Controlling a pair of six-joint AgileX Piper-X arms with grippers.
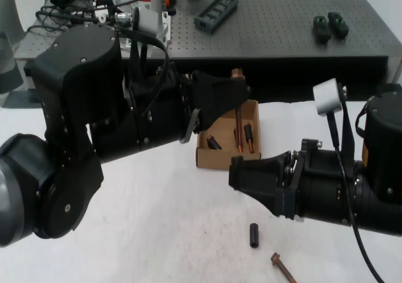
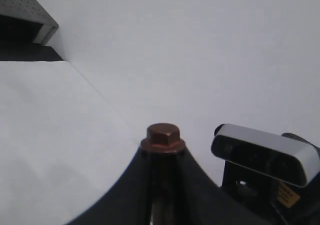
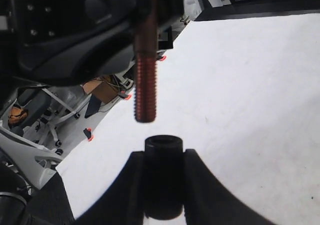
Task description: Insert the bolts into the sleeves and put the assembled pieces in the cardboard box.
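the left jaws are pinching a copper hex bolt (image 2: 163, 136) thread-end down just above the black sleeve (image 3: 163, 177) the right jaws are clamping mouth-up, aligning them for insertion.

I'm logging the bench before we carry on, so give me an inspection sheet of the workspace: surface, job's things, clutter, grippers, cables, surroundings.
Surface: white sheet, no spills seen.
Job's things: cardboard box holds several pieces; loose sleeve and loose bolt lie on the sheet.
Clutter: black tray and two black parts on the perforated plate.
Grippers: left gripper shut on copper bolt; right gripper shut on black sleeve; the bolt's tip is just short of the sleeve's mouth, apart.
Cables: cable along the right arm; tangle at back left.
Surroundings: camera beside the left gripper.
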